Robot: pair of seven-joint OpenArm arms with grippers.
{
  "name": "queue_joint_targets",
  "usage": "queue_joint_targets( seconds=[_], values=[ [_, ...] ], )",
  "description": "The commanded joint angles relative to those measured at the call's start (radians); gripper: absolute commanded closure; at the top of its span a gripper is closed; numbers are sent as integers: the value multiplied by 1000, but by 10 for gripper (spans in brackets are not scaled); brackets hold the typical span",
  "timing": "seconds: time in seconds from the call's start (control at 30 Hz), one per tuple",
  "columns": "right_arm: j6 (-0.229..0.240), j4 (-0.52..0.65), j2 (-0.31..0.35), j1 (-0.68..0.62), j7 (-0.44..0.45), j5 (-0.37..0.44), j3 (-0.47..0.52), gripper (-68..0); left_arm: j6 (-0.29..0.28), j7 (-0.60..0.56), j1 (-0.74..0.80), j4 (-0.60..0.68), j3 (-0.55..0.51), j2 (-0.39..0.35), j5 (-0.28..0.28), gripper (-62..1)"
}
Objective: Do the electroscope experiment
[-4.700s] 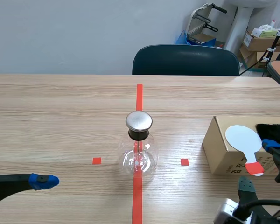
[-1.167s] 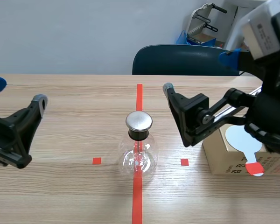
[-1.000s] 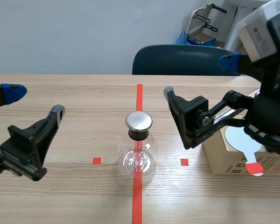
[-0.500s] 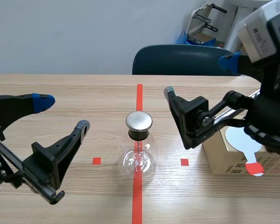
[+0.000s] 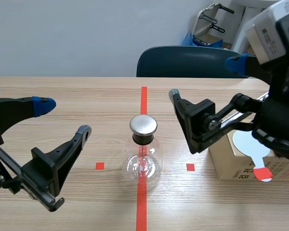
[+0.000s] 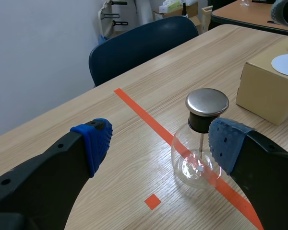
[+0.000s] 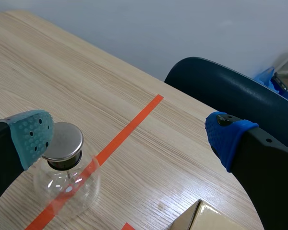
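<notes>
The electroscope, a round glass flask (image 5: 143, 161) with a metal cap (image 5: 143, 124), stands on the red tape line at the table's middle. My left gripper (image 5: 63, 118) hangs open, raised to the left of it and apart from it. In the left wrist view the flask (image 6: 194, 160) sits ahead of the open gripper (image 6: 158, 141), close to one blue pad (image 6: 224, 143). My right gripper (image 5: 204, 78) is open and raised to the flask's right. In the right wrist view the flask (image 7: 67, 179) lies under one pad (image 7: 31, 135) of that gripper (image 7: 129, 136).
A cardboard box (image 5: 231, 161) stands at the right with a white round paddle (image 5: 251, 143) with a red handle lying on it. The box (image 6: 269, 88) also shows in the left wrist view. A dark blue chair (image 5: 191, 61) is behind the table's far edge.
Both arms have risen from the table's near edge. In the last second the left gripper held still. The right arm stayed still.
</notes>
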Motion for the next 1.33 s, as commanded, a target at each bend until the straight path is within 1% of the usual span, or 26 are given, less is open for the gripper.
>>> queue_joint_targets(
  seconds=[0.0, 0.93, 1.23, 1.3],
  values=[
    [-5, 2, 0, 1, 18, 0, 14, -679, 5, -10, 3, 6, -6, 6, -6, -448],
    [-5, 2, 0, 1, 18, -8, 14, -679, 5, 12, 3, 6, -6, 6, -6, -448],
    [-5, 2, 0, 1, 18, -8, 14, -679, 5, 130, 3, 6, -6, 6, -6, -448],
    [-5, 2, 0, 1, 18, -8, 14, -679, 5, 139, 3, 6, -6, 6, -6, -448]
  ],
)
